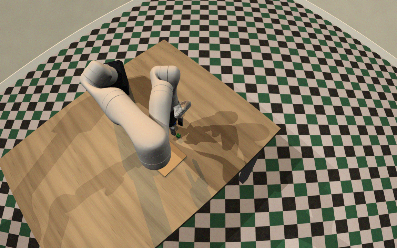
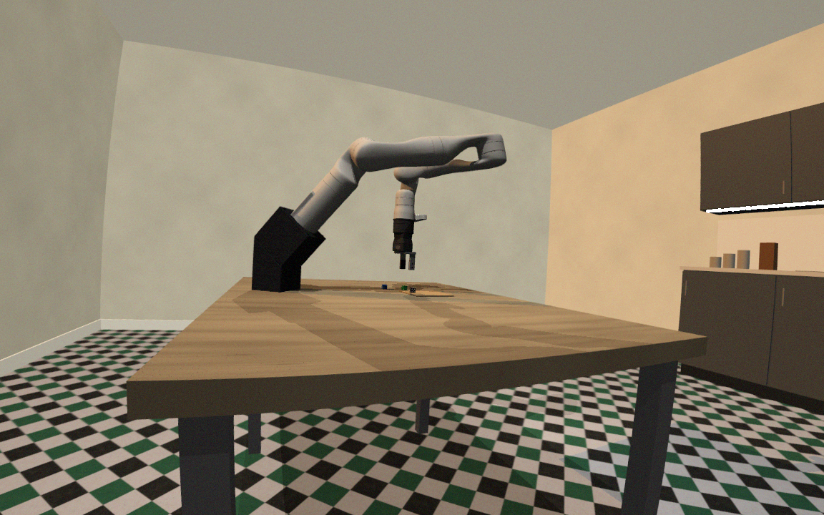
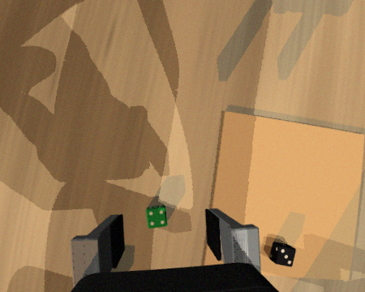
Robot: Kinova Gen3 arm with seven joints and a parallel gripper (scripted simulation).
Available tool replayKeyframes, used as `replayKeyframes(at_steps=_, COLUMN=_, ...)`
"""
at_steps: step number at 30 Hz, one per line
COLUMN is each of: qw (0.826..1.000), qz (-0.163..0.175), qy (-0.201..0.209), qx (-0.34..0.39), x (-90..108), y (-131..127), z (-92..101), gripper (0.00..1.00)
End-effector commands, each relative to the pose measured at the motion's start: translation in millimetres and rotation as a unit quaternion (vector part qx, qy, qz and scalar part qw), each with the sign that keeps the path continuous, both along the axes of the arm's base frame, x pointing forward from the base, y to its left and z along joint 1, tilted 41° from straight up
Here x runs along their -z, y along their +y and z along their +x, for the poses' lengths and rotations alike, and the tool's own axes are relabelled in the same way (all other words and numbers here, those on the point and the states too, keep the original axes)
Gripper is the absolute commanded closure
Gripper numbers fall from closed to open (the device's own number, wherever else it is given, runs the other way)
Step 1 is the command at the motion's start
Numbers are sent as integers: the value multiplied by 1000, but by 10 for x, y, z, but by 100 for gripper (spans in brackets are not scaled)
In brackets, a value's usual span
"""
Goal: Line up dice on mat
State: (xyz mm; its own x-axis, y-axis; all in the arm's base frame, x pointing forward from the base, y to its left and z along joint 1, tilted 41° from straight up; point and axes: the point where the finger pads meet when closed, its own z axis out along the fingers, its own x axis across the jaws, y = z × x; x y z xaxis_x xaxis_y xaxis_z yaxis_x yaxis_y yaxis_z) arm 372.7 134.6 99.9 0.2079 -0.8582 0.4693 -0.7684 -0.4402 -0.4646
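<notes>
desk (image 1: 85, 172) (image 2: 402, 332) (image 3: 199, 53): looks like wood, streaky grain, smooth, mostly matt. its legs (image 2: 206, 464): dark, matt, metal-looking. mat (image 1: 175, 160) (image 3: 304, 170): plain, matt, smooth, fine speckle; cannot tell what it is made of. my gripper (image 1: 176, 126) (image 2: 407, 267) (image 3: 165, 229): grey finger parts metal-looking with soft sheen, inner pads (image 3: 118, 241) matt black, body matt black. my arm (image 1: 135, 123) (image 2: 408, 153): pale shell, smooth, plastic-looking, faint sheen. green die (image 1: 178, 135) (image 2: 404, 287) (image 3: 156, 216), black die (image 2: 412, 290) (image 3: 283, 254): plastic-looking, smooth faces. floor (image 1: 332, 129) (image 2: 363, 473): tile-like, flat, low sheen.
</notes>
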Motion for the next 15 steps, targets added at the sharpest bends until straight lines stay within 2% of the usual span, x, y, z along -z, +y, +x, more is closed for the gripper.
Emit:
replayKeyframes(at_steps=1, qw=1000, qz=-4, qy=2, qx=-6, x=6, y=18, z=-7, gripper=0)
replayKeyframes(at_steps=15, qw=1000, qz=-18, qy=8, qx=-24, x=21, y=38, z=-15, gripper=0)
